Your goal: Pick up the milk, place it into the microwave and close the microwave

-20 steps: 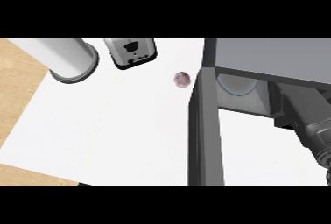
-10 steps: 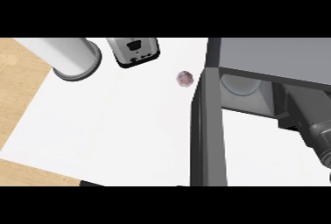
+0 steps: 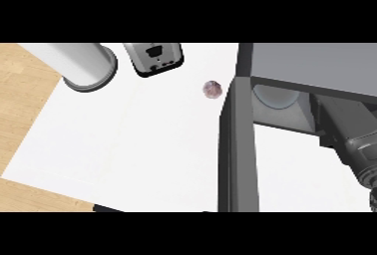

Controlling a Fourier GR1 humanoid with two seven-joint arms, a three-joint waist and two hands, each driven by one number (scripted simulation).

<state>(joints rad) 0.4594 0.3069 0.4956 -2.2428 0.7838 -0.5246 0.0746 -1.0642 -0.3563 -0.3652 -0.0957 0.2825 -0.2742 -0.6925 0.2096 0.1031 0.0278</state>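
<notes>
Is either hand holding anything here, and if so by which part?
Cannot be told. Only the right forearm shows, reaching into the open microwave; its hand is hidden there. No left hand or milk is visible.

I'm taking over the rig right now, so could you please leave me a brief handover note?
Left hand: not in view.
Right hand: reaching into the microwave from the right. Whether it holds anything is hidden.
Milk: not visible, so I cannot tell whether it is inside yet.
Door: open, standing out over the counter.
Left to do: confirm the milk is set down inside, draw the hand out, and close the door.
</notes>
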